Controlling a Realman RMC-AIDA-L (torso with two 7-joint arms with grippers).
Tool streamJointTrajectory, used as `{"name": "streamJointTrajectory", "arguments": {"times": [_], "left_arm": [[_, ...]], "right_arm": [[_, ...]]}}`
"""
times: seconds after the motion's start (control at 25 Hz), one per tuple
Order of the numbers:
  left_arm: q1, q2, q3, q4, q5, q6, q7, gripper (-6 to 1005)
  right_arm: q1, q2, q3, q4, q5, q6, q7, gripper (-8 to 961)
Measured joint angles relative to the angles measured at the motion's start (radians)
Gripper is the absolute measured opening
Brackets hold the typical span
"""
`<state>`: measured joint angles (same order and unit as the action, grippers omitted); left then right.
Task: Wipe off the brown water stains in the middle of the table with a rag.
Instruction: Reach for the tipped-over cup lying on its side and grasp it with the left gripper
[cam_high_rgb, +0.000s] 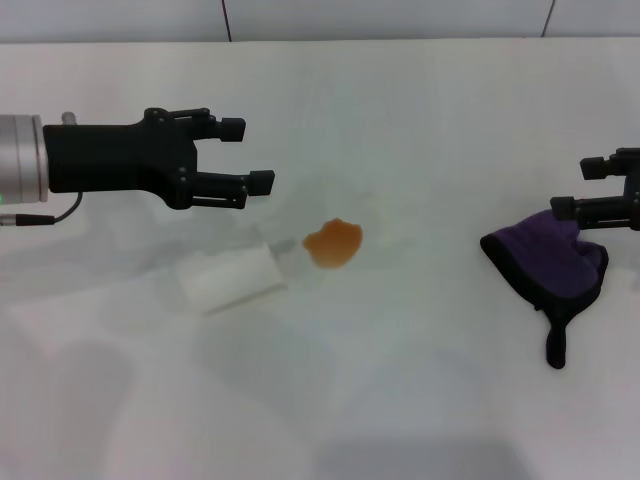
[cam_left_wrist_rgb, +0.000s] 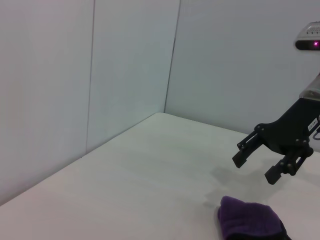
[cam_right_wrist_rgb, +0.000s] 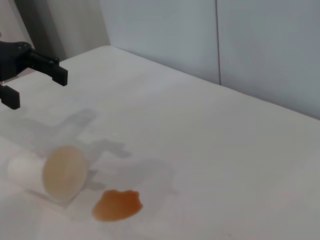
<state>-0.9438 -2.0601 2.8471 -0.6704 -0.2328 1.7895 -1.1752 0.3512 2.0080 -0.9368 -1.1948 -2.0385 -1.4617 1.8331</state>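
Spreading on the white table (cam_high_rgb: 430, 130), brown water stains (cam_high_rgb: 333, 243) sit mid-surface.

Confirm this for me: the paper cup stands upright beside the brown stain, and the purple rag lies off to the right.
One detail is wrong: the paper cup is not upright. It lies tipped on its side on the table, its open mouth turned toward the brown stain, as the head view and right wrist view show. The purple rag does lie off to the right, by the right end effector.
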Motion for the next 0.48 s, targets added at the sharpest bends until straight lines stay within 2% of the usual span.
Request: {"name": "streamJointTrajectory", "arguments": {"times": [0.48], "left_arm": [[-0.001,0.002,0.0,0.0,0.001,0.001,-0.001,857]], "right_arm": [[0.001,0.0,-0.007,0.002,0.0,0.001,0.001,751]]}}
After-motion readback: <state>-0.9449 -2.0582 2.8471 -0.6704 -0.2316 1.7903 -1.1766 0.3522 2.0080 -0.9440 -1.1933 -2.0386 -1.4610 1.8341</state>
